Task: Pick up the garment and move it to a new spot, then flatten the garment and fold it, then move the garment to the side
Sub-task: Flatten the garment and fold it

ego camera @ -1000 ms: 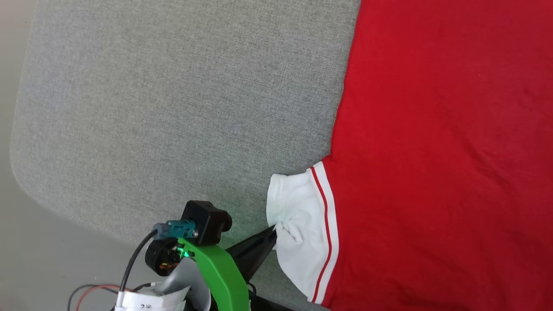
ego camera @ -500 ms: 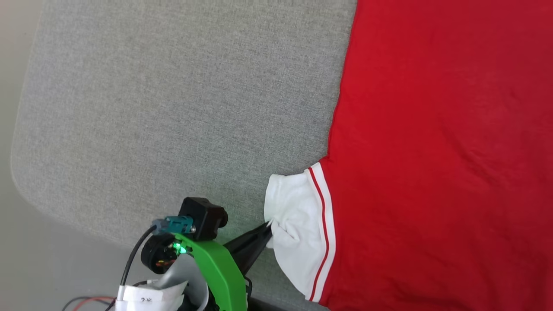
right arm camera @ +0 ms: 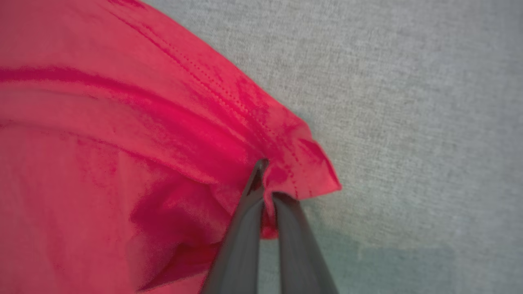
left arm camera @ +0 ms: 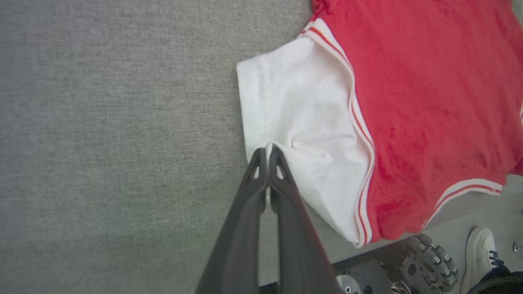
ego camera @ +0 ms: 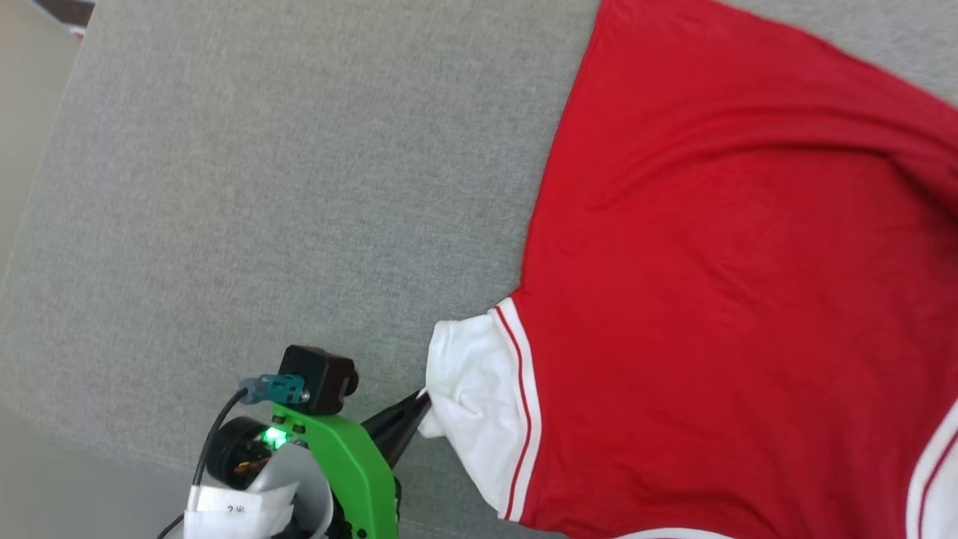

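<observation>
The garment [ego camera: 718, 284] lies red side up on the grey table [ego camera: 262, 187], with no lettering showing. Its white sleeve [ego camera: 471, 389] with red-white trim points toward my left arm. My left gripper [ego camera: 420, 398] is shut on the sleeve's hem edge; the left wrist view shows that gripper [left arm camera: 267, 152] pinching the white sleeve [left arm camera: 302, 122]. In the right wrist view my right gripper [right arm camera: 265, 175] is shut on a corner of the red hem [right arm camera: 294, 159], which is lifted and bunched. The garment [right arm camera: 102, 163] there has folds running across it.
The grey fabric table reaches far to the left, where its rounded edge [ego camera: 22, 247] meets pale floor. In the left wrist view the table's near edge [left arm camera: 457, 208] drops to the robot's wheeled base [left arm camera: 425, 261] and a person's white shoe [left arm camera: 478, 253].
The head camera has shifted, showing more of the table's far side. The left gripper still holds the sleeve. The garment's far hem now slants with a long fold across it.
</observation>
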### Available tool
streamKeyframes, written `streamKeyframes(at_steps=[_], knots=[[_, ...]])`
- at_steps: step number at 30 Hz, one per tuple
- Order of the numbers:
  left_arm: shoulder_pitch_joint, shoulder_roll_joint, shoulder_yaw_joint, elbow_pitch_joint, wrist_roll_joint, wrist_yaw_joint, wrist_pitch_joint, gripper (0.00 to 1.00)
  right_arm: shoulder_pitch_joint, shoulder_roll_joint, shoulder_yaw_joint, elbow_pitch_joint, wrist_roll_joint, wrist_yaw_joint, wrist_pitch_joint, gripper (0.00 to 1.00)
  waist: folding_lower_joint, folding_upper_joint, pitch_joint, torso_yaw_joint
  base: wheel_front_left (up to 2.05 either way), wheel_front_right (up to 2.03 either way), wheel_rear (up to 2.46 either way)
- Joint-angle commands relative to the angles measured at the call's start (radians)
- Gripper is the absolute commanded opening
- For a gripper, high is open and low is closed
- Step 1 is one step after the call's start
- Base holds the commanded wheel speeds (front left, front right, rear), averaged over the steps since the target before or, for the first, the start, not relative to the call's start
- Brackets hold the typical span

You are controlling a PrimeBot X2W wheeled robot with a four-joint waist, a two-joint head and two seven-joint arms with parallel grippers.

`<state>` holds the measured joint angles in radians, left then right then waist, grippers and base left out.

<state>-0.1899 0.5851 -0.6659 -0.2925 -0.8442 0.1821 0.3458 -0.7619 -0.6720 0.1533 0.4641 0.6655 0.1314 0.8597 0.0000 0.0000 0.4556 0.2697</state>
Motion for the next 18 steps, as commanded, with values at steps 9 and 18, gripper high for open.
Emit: streamKeyframes(at_steps=[9,18], knots=[[0.068,0.034,0.008,0.044,-0.012,0.029,0.003,0.0,0.221,0.009,0.03,-0.024,0.052,-0.001,-0.087,0.0,0.0,0.0,-0.228,-0.149,0.0,0.0,0.0],[0.109,0.022,0.008,0.068,-0.037,0.033,-0.018,0.0,0.414,0.008,-0.003,-0.122,0.064,-0.001,-0.154,0.0,0.0,0.0,-0.313,-0.188,0.0,0.0,0.0]])
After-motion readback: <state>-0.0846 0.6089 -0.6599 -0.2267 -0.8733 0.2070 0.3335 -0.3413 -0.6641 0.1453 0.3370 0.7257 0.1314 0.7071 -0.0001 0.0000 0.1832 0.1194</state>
